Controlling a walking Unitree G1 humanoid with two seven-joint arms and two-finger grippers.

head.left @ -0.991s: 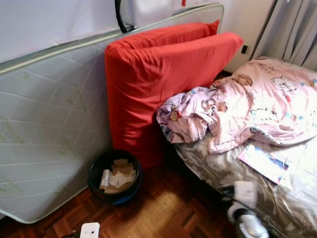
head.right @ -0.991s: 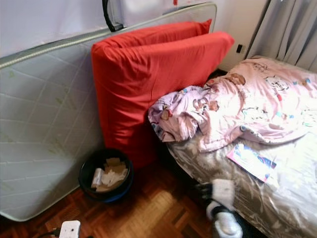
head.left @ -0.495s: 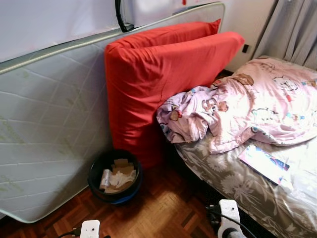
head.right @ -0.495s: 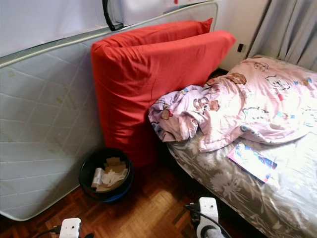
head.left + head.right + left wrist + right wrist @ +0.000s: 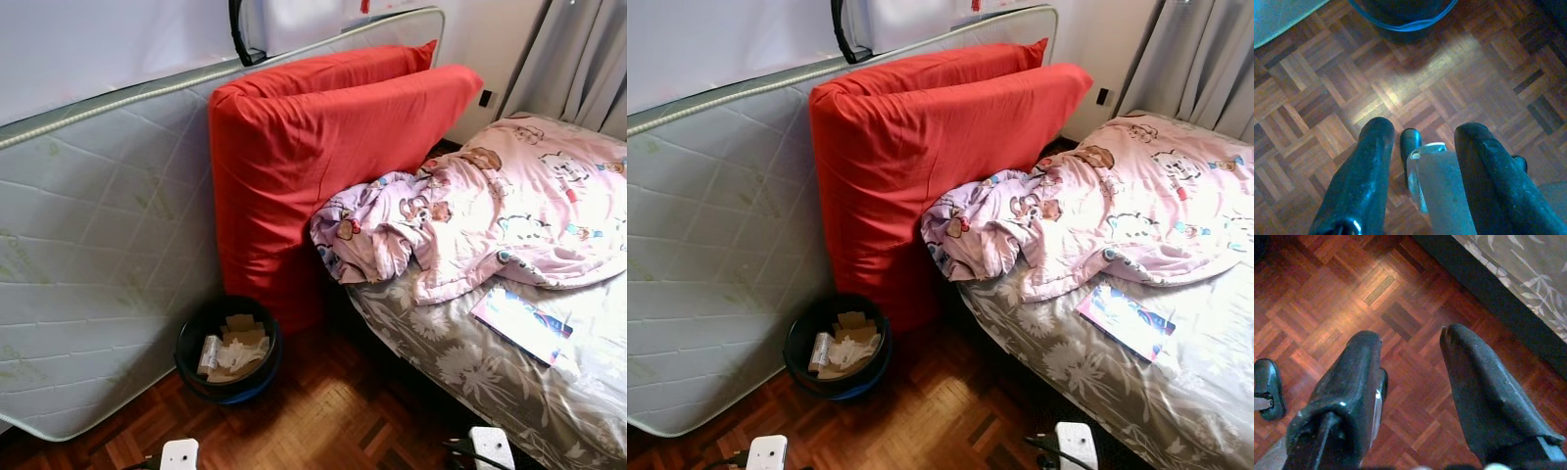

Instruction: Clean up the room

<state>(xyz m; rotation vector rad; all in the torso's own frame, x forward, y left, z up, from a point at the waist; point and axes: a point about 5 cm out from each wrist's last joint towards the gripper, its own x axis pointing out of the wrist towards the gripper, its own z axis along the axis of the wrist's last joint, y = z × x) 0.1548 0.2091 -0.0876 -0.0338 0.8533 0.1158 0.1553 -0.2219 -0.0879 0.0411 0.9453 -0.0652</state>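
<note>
Bedroom seen from above. Black waste bin holding paper scraps stands on parquet floor, against red cushion and grey mattress leaning on wall. Bed at right carries crumpled pink duvet and booklet. Left gripper hangs above floor near bin, fingers apart, empty. Right gripper hangs above floor beside bed edge, fingers apart, empty.

head pair: high, facing down at bed and bin | wrist cameras: low, near floor | shared: bin rim, bed edge
</note>
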